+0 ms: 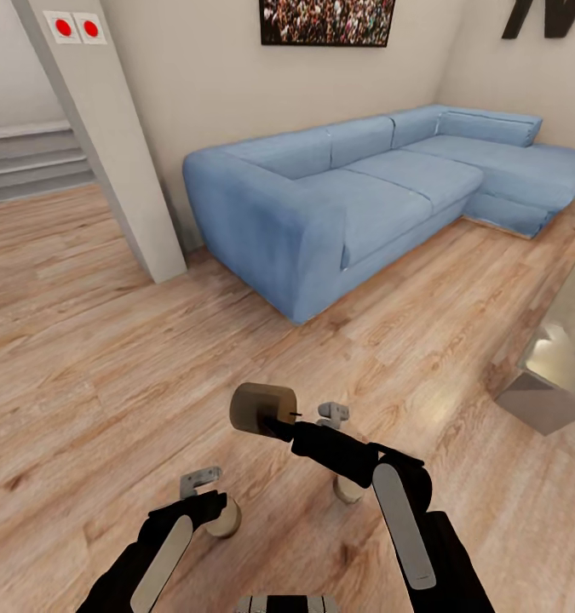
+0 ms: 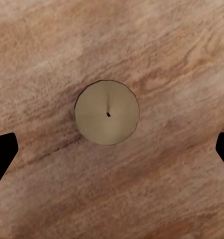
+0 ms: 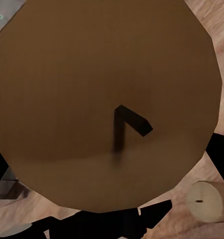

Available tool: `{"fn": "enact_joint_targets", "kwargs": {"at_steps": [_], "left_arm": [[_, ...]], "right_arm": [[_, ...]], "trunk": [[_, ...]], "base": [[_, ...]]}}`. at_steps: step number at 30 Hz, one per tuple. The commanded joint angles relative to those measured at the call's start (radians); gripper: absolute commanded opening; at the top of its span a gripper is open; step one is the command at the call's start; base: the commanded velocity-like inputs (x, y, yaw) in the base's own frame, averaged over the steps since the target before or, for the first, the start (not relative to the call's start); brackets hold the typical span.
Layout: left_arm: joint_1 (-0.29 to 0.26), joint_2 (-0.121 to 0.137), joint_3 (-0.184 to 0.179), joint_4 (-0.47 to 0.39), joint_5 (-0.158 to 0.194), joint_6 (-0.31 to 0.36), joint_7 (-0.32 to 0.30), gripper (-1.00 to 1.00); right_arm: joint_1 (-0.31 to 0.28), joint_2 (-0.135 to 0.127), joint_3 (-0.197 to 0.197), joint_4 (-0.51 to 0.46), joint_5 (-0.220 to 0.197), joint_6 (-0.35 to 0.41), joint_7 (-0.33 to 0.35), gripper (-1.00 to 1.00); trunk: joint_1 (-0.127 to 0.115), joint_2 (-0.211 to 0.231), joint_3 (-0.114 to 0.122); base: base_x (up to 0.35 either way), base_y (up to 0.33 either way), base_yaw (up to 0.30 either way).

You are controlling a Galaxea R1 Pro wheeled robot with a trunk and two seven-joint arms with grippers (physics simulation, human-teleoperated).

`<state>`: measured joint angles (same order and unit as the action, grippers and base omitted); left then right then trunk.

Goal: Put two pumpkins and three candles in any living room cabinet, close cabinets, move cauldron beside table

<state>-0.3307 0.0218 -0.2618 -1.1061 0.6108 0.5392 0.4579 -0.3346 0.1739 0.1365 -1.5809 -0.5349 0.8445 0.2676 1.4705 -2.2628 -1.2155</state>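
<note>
though tilted, squat round candle gripped

- Held candle pressed close to the right wrist camera, rim cut off at the picture's edges, right gripper's fingertips hidden behind it.
- Floor candle half covered by the left gripper.
- Wall picture cropped at top.
</note>
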Motion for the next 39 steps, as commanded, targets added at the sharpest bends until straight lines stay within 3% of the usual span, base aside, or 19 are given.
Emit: {"fn": "enact_joint_targets", "kwargs": {"at_steps": [1, 21, 24, 31, 39], "left_arm": [[-0.001, 0.001, -0.004, -0.001, 0.010, 0.001, 0.010, 1.00], [-0.001, 0.004, -0.004, 0.000, 0.009, -0.002, 0.011, 1.00], [-0.001, 0.004, -0.006, 0.000, 0.010, -0.059, 0.008, 1.00], [-0.001, 0.003, -0.007, 0.000, -0.042, -0.084, 0.005, 1.00], [-0.001, 0.003, -0.007, 0.000, -0.052, -0.084, 0.004, 1.00]], "right_arm": [[0.000, 0.001, -0.002, 0.000, 0.002, 0.004, 0.006, -1.00], [0.000, 0.001, -0.010, -0.001, 0.001, 0.001, 0.005, -1.00], [0.000, 0.001, -0.009, -0.001, 0.001, 0.000, 0.005, -1.00], [0.000, 0.001, -0.009, -0.001, 0.001, 0.001, 0.005, -1.00], [0.000, 0.001, -0.012, -0.001, 0.002, 0.001, 0.005, -1.00]], "trunk": [[0.004, -0.008, -0.004], [0.080, -0.148, -0.067], [0.092, -0.169, -0.076], [0.119, -0.218, -0.098], [0.132, -0.238, -0.127]], "base": [[0.000, 0.000, 0.000], [0.000, 0.000, 0.000], [0.000, 0.000, 0.000], [0.000, 0.000, 0.000], [0.000, 0.000, 0.000]]}}
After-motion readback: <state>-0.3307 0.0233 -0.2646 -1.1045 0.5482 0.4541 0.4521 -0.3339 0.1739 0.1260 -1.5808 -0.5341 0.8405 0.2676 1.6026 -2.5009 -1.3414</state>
